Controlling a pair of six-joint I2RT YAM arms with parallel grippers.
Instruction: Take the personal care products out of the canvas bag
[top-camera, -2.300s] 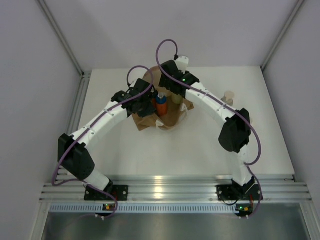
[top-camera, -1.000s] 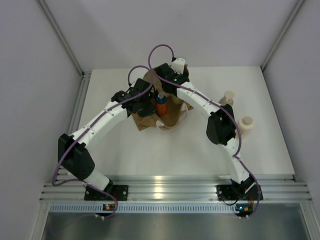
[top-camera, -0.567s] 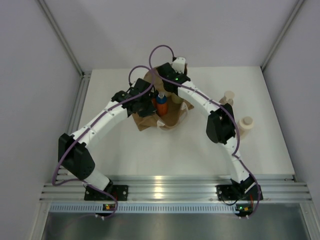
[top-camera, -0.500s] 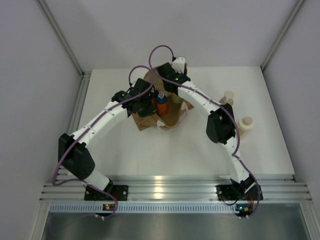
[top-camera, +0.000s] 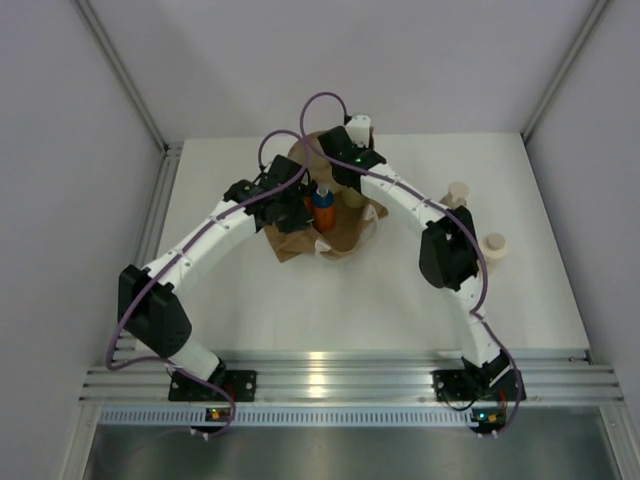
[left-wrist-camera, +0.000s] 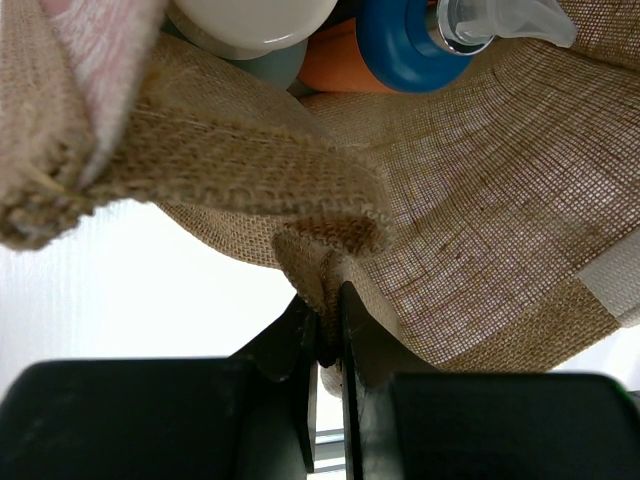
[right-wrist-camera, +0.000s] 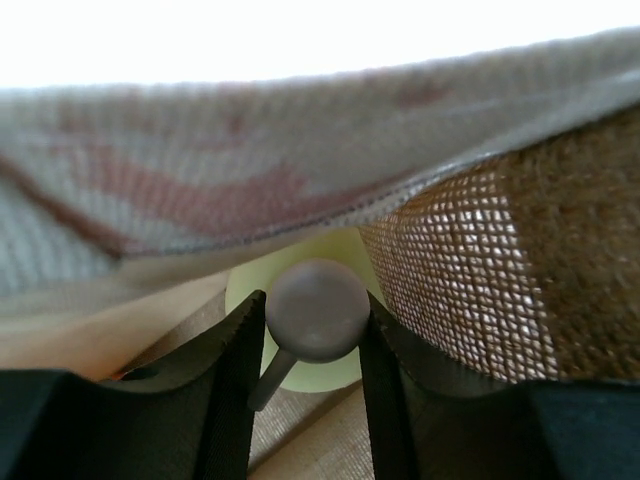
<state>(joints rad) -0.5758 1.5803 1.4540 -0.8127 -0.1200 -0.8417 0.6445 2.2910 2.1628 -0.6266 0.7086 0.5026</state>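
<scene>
- The left gripper (left-wrist-camera: 325, 325) is pinched tight on a fold of the hem of the bag (left-wrist-camera: 480, 200), with the woven cloth squeezed between its two fingers.
- The bag sits at the far middle of the tabletop (top-camera: 380, 300), between the two arms, its mouth open.
- The right gripper (right-wrist-camera: 312, 308) reaches into the bag under a drooping flap of fabric. Its fingers are pressed against both sides of the round grey pump head (right-wrist-camera: 318, 308) of the yellow-green bottle (right-wrist-camera: 318, 374).
- That bottle stands inside the bag, on its right side in the top view.
- An orange bottle (top-camera: 322, 212) with a blue cap and a clear nozzle is upright in the bag, just beside the left gripper.
- In the left wrist view, a grey bottle (left-wrist-camera: 272, 70) with a white cap lies against the orange bottle, inside the bag.
- Outside the bag, a tan bottle (top-camera: 458, 192) and a cream bottle (top-camera: 492, 246) stand on the tabletop at the right. They are near each other, well apart from the bag, and partly hidden by the right arm.
</scene>
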